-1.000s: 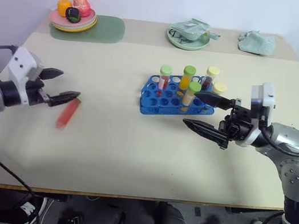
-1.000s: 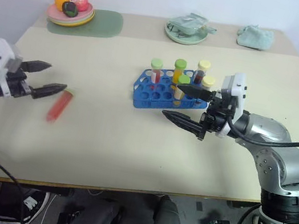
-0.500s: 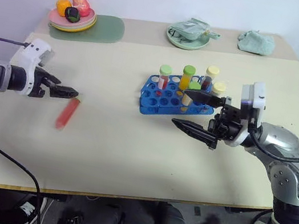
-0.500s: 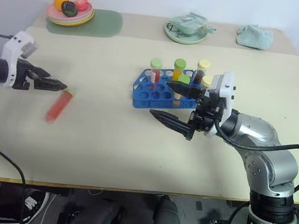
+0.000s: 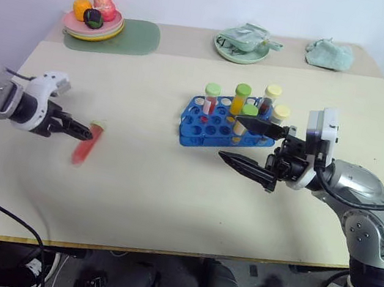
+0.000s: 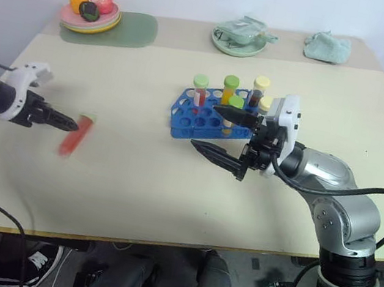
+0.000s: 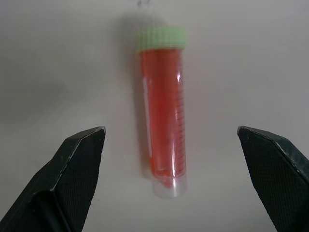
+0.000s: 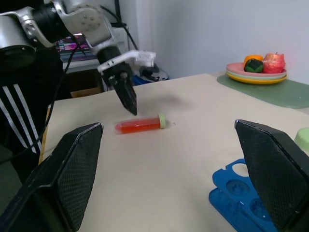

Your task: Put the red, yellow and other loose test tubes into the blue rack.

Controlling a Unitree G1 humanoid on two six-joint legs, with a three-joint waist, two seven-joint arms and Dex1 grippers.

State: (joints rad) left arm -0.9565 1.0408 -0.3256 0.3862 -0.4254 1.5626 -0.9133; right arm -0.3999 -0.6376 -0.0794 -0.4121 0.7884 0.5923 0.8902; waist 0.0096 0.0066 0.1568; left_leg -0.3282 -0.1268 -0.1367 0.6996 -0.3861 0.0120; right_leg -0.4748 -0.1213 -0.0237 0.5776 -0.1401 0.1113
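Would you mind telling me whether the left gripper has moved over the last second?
Yes. The left gripper has turned to point downward, with its open fingers now astride the red tube lying still on the table.

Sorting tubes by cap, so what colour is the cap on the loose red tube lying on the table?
Light green; the red tube shows its cap best in the left wrist view.

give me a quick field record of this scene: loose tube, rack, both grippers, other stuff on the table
loose tube: red test tube with green cap, lying flat on the table, left of the rack
rack: blue rack holding five capped tubes upright, several holes free
left gripper: left gripper open, fingers either side of the tube, above it, not gripping
right gripper: right gripper open, empty, just in front of the rack
other: fruit plate, green dish, cloth along the far edge
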